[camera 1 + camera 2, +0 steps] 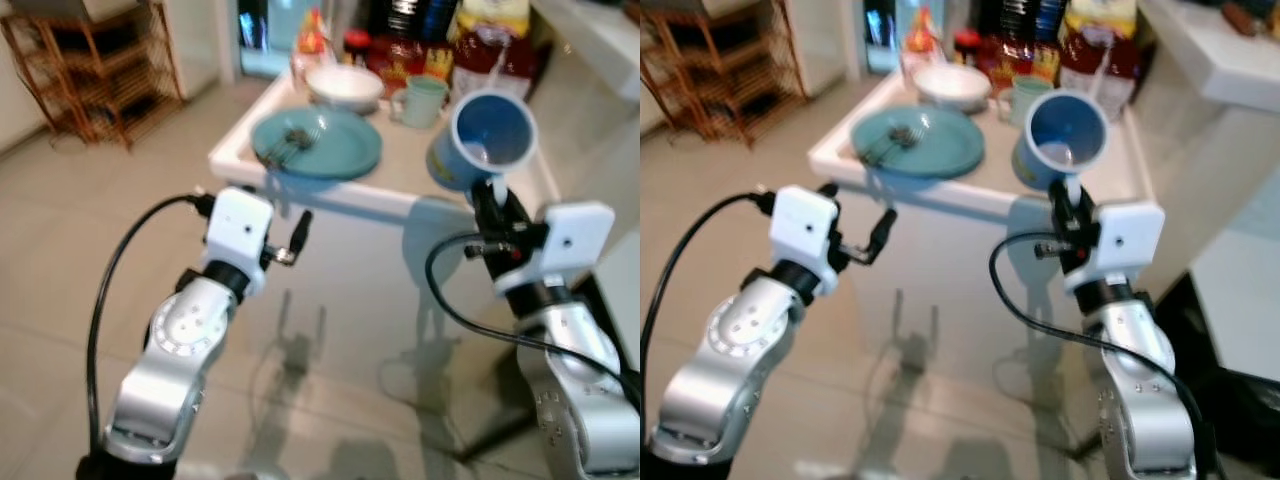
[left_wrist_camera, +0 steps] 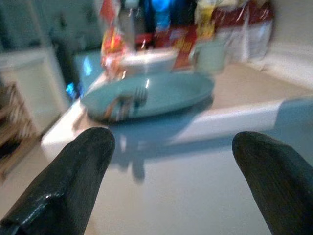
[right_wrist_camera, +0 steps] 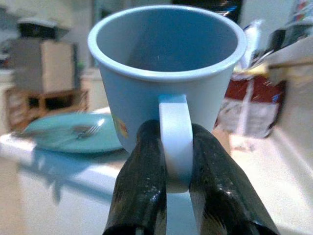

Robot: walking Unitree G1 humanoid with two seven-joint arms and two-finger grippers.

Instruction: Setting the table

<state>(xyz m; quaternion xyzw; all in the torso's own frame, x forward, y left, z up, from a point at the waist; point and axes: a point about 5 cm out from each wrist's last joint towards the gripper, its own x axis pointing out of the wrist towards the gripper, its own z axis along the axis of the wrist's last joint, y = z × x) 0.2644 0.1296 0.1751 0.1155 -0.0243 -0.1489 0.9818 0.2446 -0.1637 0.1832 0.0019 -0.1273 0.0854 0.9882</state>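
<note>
My right gripper [image 1: 488, 195] is shut on the handle of a blue cup [image 1: 490, 135], which hangs tilted with its mouth toward me above the near right part of the white table [image 1: 330, 195]. In the right wrist view the two fingers [image 3: 142, 171] pinch the cup's handle [image 3: 174, 142] from both sides. A teal plate [image 1: 335, 150] with a fork [image 1: 295, 140] on it lies at the table's near left. Behind it stand a white bowl [image 1: 345, 85] and a pale green mug [image 1: 420, 100]. My left gripper [image 1: 288, 222] is open and empty, just before the table's near edge, below the plate.
Bottles and food packages [image 1: 400, 40] crowd the table's back edge. A wooden rack [image 1: 90, 70] stands at the far left on the tiled floor. A white counter [image 1: 600, 40] runs along the right.
</note>
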